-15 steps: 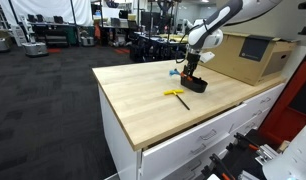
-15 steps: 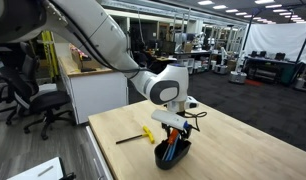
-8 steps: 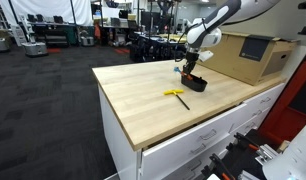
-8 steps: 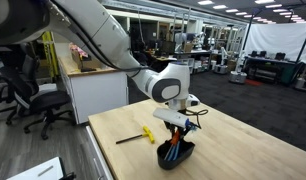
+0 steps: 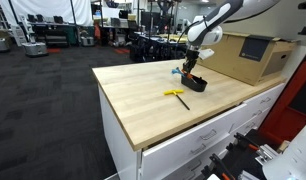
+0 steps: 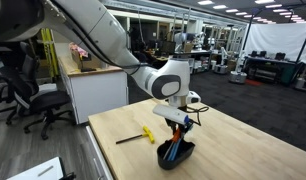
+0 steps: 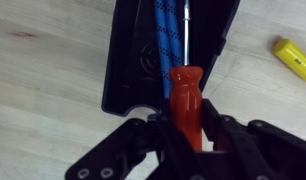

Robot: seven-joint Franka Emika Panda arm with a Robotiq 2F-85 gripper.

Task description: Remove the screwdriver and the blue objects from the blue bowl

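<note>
My gripper (image 7: 185,128) is shut on the orange-red handle of the screwdriver (image 7: 185,98) and holds it with its shaft still down in the dark blue bowl (image 7: 128,60). The two light-blue pieces (image 7: 167,30) lie lengthwise in the bowl, beside the screwdriver's shaft. In both exterior views the gripper (image 5: 192,67) (image 6: 178,124) hangs right over the bowl (image 5: 197,85) (image 6: 177,155), which stands on the wooden table. The blue pieces (image 6: 170,148) stick up from the bowl's rim.
A yellow-handled tool with a dark shaft (image 5: 176,95) (image 6: 145,134) (image 7: 293,58) lies on the table beside the bowl. A big cardboard box (image 5: 248,57) stands behind the bowl. The table edge (image 5: 143,140) drops off at the front.
The gripper has risen a little from inside the bowl, with the screwdriver in it. The bowl and the blue pieces have shifted slightly.
</note>
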